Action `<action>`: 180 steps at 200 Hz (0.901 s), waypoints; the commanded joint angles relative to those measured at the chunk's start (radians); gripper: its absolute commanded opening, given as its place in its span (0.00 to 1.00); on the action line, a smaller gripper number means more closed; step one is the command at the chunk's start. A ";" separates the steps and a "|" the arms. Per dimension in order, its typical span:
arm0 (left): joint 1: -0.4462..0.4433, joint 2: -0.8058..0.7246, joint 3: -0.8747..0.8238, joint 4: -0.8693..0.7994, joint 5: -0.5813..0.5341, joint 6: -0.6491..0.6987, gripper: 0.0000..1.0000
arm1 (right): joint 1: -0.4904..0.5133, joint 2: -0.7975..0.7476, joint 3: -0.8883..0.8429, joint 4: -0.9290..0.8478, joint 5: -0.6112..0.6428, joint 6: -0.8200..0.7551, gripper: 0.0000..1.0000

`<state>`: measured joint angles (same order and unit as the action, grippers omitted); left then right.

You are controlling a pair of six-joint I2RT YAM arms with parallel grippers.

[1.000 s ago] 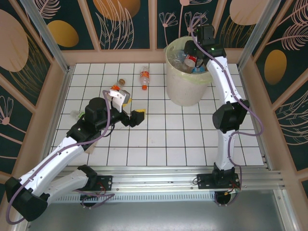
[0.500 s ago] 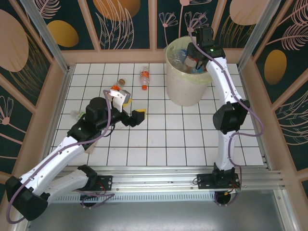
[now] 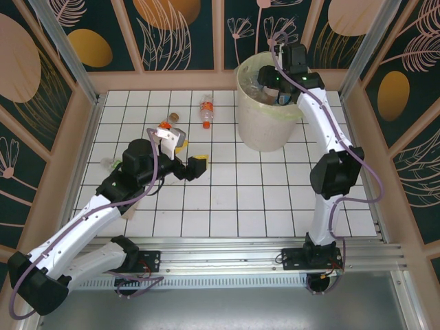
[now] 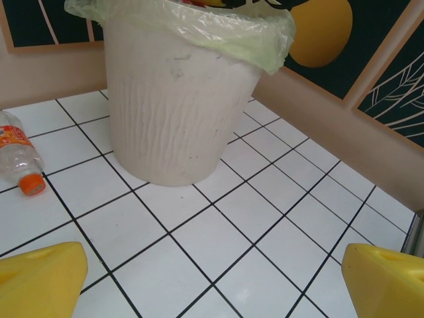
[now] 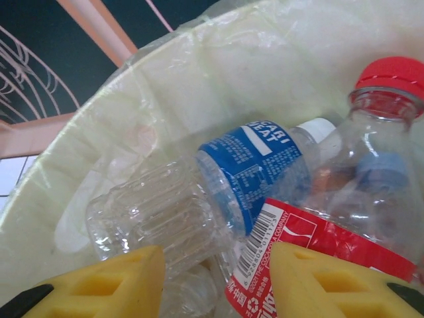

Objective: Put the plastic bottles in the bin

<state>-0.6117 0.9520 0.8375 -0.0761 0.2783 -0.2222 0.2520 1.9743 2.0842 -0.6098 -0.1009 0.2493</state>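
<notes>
Your right tool [image 5: 215, 265] was still over the middle of the bin [image 3: 265, 134], at one o'clock on the bench [image 3: 275, 199], so a drop would land inside. Its jaws stood partly apart; I couldn't tell whether they clamped the red-labelled bottle [image 5: 331, 218], printed "COMPANY". The blue-labelled bottle [image 5: 255, 172] read "EAT". Your left tool [image 4: 215, 281] stayed wide apart; an orange-capped bottle [image 3: 205, 110] lay at twelve.

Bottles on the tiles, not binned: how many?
3: orange-label bottle left of the bin, orange-capped bottle and clear bottle beside the left arm. Others may be hidden under it.
</notes>
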 commanded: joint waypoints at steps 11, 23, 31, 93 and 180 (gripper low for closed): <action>-0.003 -0.006 0.001 -0.002 -0.021 -0.021 0.99 | -0.016 -0.035 -0.075 -0.008 -0.065 0.054 0.48; -0.004 -0.006 0.002 -0.003 -0.034 -0.027 0.99 | -0.020 -0.043 -0.068 0.001 -0.071 0.054 0.48; -0.005 -0.004 0.006 -0.006 -0.044 -0.032 0.99 | -0.025 -0.046 -0.054 0.000 -0.081 0.057 0.48; -0.004 0.049 0.055 -0.027 -0.210 -0.018 0.99 | -0.031 -0.201 -0.116 0.117 -0.187 0.019 0.49; 0.038 0.434 0.315 -0.130 -0.420 -0.054 0.99 | 0.001 -0.690 -0.667 0.306 -0.247 0.029 0.53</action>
<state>-0.6006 1.2945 1.0645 -0.1532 -0.0914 -0.2405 0.2310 1.4021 1.5497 -0.3908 -0.3088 0.2687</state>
